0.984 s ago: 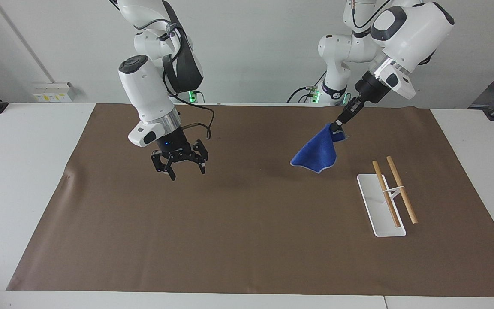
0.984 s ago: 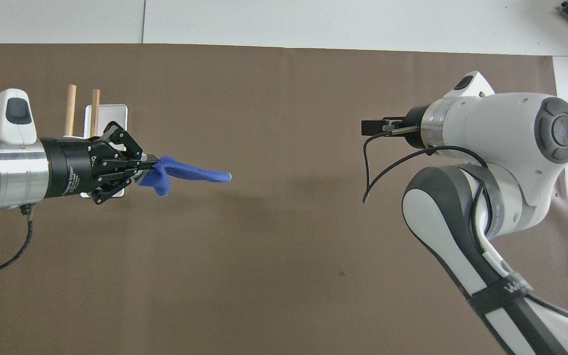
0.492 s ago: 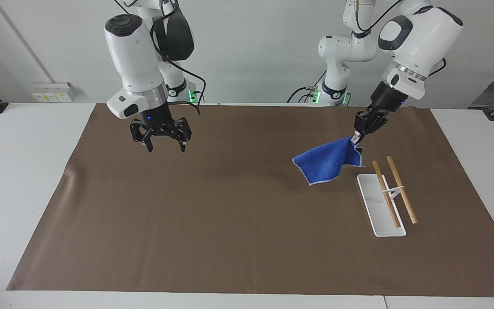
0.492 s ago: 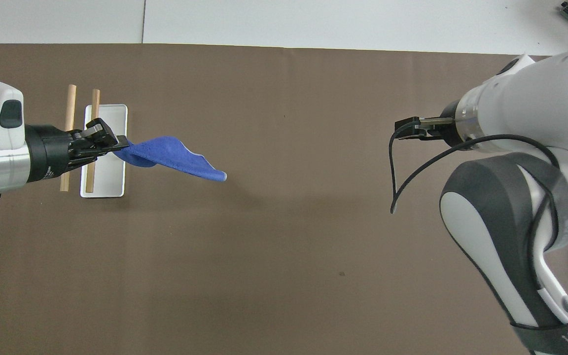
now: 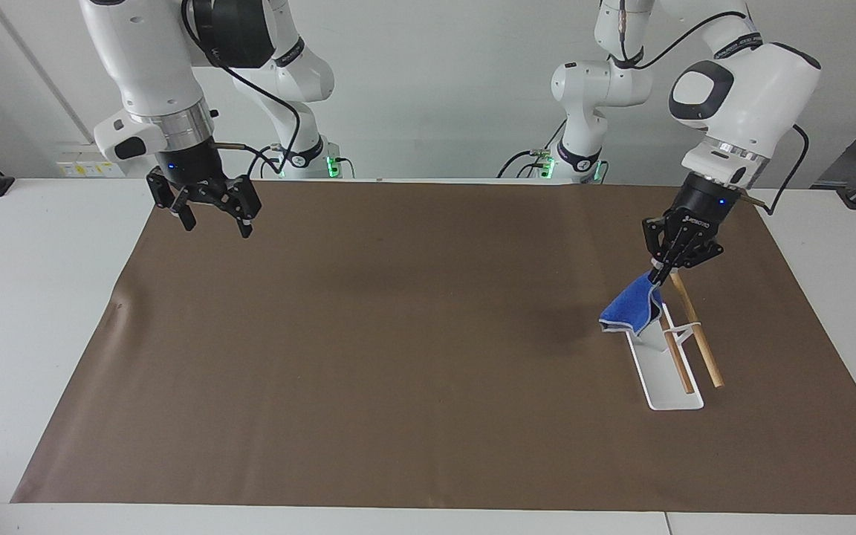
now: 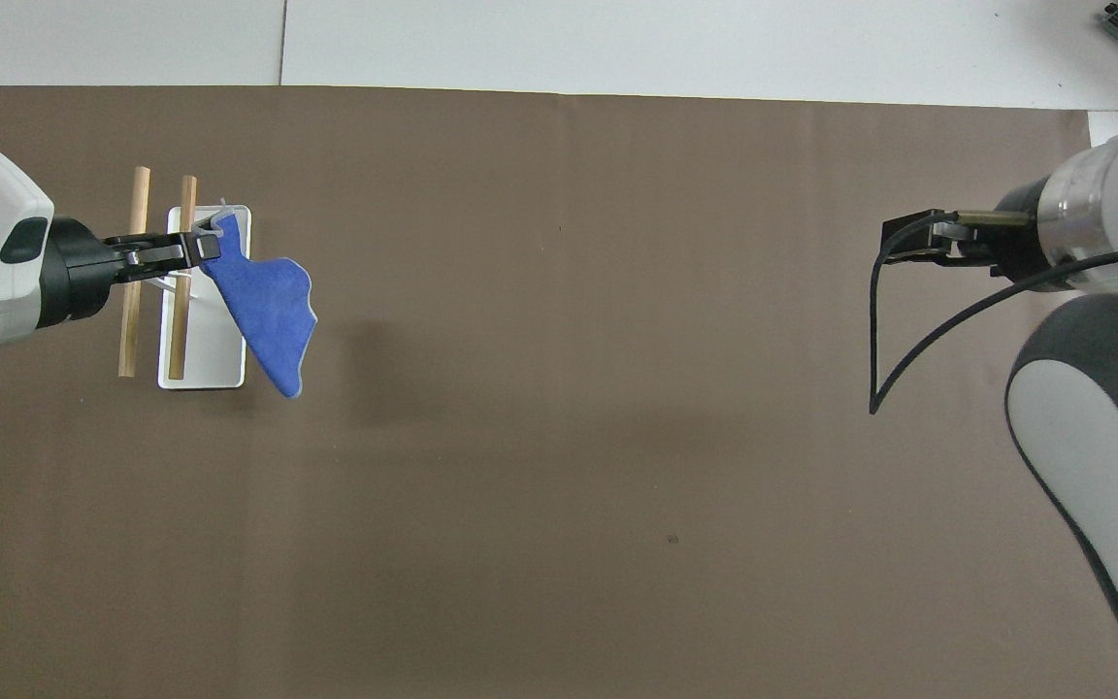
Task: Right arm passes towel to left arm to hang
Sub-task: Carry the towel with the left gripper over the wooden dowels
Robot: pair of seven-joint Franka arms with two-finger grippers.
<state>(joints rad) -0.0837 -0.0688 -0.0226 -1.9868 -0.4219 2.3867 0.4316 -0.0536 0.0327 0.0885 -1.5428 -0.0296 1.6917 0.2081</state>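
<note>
The blue towel (image 5: 630, 308) hangs bunched from one corner, which my left gripper (image 5: 657, 278) is shut on. It dangles over the end of the white rack (image 5: 667, 386) that lies nearer to the robots and hides the tip of one wooden rod (image 5: 677, 364). I cannot tell whether it rests on that rod. From overhead, the towel (image 6: 268, 311) trails from the left gripper (image 6: 202, 245) across the rack's tray (image 6: 212, 364). My right gripper (image 5: 216, 223) is open and holds nothing, raised over the mat's corner at the right arm's end, and it shows from overhead with its wrist.
A brown mat (image 5: 398, 357) covers most of the white table. The rack's second rod (image 5: 698, 338) lies beside the first, toward the left arm's end. A black cable (image 6: 877, 330) loops down from the right wrist.
The left gripper has carried the towel down and over to the rack, and the cloth has swung from spread out to hanging bunched. The right arm has drawn back and up toward its own end.
</note>
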